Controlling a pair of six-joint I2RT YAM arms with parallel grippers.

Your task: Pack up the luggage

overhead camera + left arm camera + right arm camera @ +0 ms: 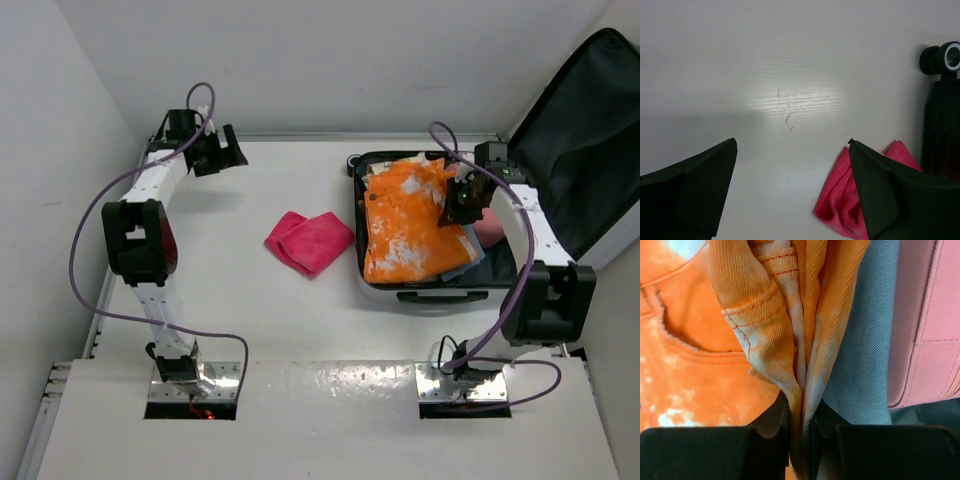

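Note:
The luggage (358, 215) lies open at the right of the table, its dark-lined lid (580, 130) leaning up against the wall. An orange-and-white garment (405, 225) is spread in its base. My right gripper (462, 200) is over the garment's right edge, shut on a fold of the orange fabric (790, 340), pinched between the fingertips at my right gripper (802, 412). My left gripper (215, 150) hangs open at the table's far left with nothing between its fingers (695, 190). In the left wrist view, a luggage wheel (942, 57) shows at the right edge.
A folded pink cloth (310, 242) lies on the table left of the luggage, also partly behind the right finger of my left gripper as the pink cloth (837, 200). Beneath the orange garment is a grey-blue garment (860, 365), and to its right is a pink pouch (925, 325).

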